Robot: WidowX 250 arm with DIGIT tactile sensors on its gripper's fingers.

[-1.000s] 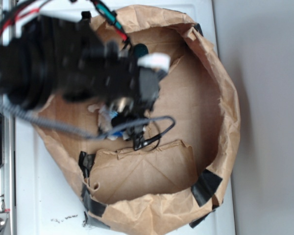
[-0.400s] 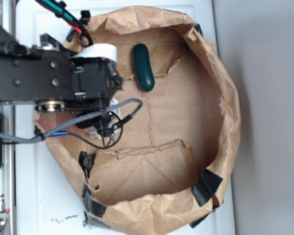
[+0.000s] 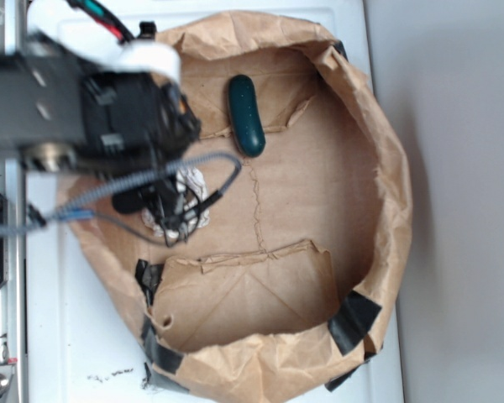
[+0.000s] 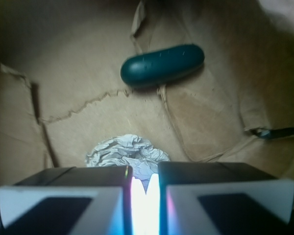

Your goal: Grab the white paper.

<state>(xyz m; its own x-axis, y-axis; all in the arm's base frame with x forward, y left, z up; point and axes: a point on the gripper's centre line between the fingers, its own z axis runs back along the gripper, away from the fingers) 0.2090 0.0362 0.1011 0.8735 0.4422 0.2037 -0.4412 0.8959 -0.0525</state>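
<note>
The white paper (image 3: pixel 191 181) is a crumpled wad lying on the floor of the brown paper bag (image 3: pixel 388 168), at its left side. My gripper (image 3: pixel 170 214) hangs right over it, and arm and cables hide part of the wad. In the wrist view the two fingers (image 4: pixel 88 183) stand close together. Bright glare shows in the narrow gap between them, and my gripper (image 4: pixel 145 196) is not holding the paper. The wad shows just beyond the fingertips, resting on the bag floor.
A dark green pickle-shaped object (image 3: pixel 246 116) lies on the bag floor beyond the paper, also seen as the green object (image 4: pixel 161 64) in the wrist view. The bag's walls rise all round, taped down with black tape (image 3: pixel 353 319). A folded flap (image 3: pixel 252 285) lies near the front.
The arm swung left off the green object and came down over the paper. In the last half second it shifted slightly toward the top of the image, showing more of the wad.
</note>
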